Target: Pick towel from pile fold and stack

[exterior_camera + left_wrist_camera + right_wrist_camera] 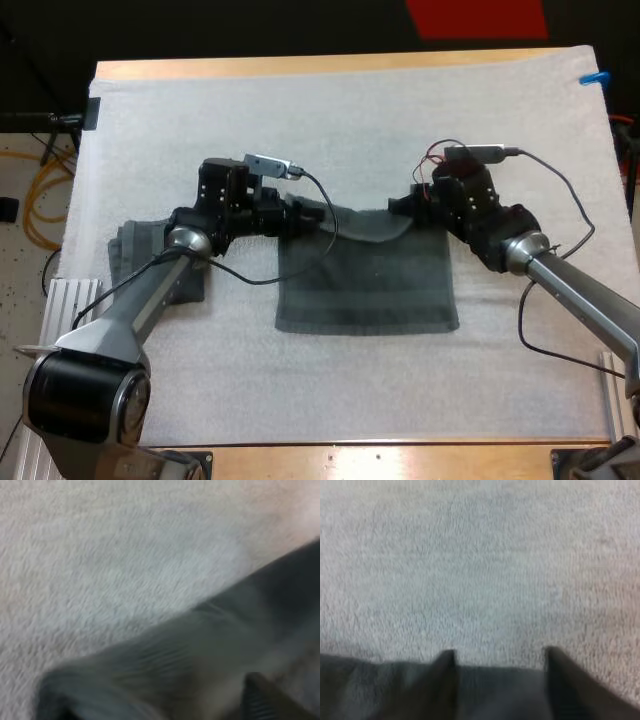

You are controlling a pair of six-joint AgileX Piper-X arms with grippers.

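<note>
Left arm nearest, over the towel pile. Towel lies spread mid-mat. Left gripper and right gripper each pinch a far corner. Cloth looks soft, limp and light, so corners are the best hold.

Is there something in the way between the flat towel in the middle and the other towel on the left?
Yes, my own left arm. It lies across the other towel at the left of the white mat, hiding part of it. Between the flat towel and that one I see my left gripper and its cable over the mat.
</note>
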